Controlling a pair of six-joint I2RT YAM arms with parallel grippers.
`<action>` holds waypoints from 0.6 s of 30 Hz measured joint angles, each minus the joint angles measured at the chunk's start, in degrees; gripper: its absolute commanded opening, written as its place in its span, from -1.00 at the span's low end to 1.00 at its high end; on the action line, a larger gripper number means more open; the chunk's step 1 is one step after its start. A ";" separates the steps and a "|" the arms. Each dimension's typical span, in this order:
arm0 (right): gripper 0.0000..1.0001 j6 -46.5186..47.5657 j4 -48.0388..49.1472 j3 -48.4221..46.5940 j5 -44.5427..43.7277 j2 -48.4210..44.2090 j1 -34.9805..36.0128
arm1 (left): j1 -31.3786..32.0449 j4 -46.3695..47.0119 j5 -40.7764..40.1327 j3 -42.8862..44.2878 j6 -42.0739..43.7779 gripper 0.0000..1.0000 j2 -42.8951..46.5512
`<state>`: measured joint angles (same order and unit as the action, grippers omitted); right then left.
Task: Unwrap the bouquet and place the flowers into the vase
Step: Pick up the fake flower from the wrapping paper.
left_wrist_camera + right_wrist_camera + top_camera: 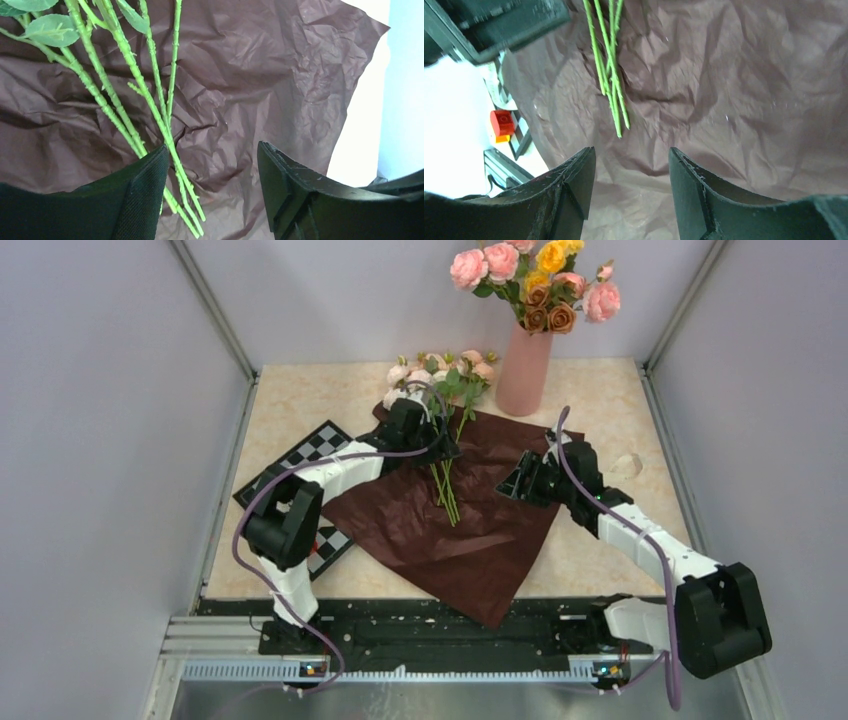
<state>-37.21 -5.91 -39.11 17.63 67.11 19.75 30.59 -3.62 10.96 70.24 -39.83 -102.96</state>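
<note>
Spread flat: matte, crinkled dark red paper sheet (470, 540), bearing thin, knobbly green flower stems (612, 85). Left gripper (212, 150): jaws apart, gripping nothing. Right gripper (631, 152): jaws apart, empty.

Black-and-white checkerboard (322, 446) at left, large pink, yellow, brown roses (525, 280) at back, beige tabletop (300, 400), red button (501, 122)

The flowers (139, 75) are on their stems.
</note>
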 measured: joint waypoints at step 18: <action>0.14 0.63 -0.98 4.22 3.15 -1.51 0.02 | 1.51 -0.74 -4.96 4.74 -0.50 -0.04 -10.21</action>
<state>-36.58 -6.90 -34.89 20.78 65.60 19.77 32.10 -4.36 6.00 74.98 -40.34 -113.16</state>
